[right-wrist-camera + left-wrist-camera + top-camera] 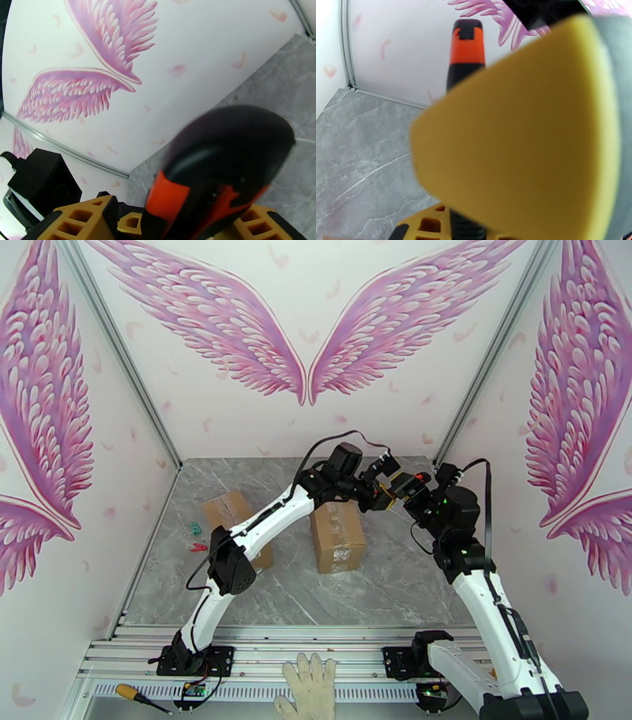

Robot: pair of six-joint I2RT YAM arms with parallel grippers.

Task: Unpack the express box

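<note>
Pink-winged walls ring your grey marble tabletop (411,587), where the brown cardboard express box (338,536) sits at centre with tape across its top. Above its far right corner, your left gripper (378,491) is clamped on the orange-and-black tool handle (466,47). Your right gripper (404,486) flanks that handle with wide-set fingers, and you cannot tell whether it grips.

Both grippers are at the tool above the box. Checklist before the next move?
1. Tool lies between the left gripper's fingers: ok.
2. Left grip firm on it: cannot tell, the close finger blurs the left wrist view.
3. Right gripper free of the tool: cannot tell, the handle sits between its fingers.
4. Box flat on the table, apart from both grippers: ok.
5. White glove at the near rail, away from both grippers: ok.
</note>
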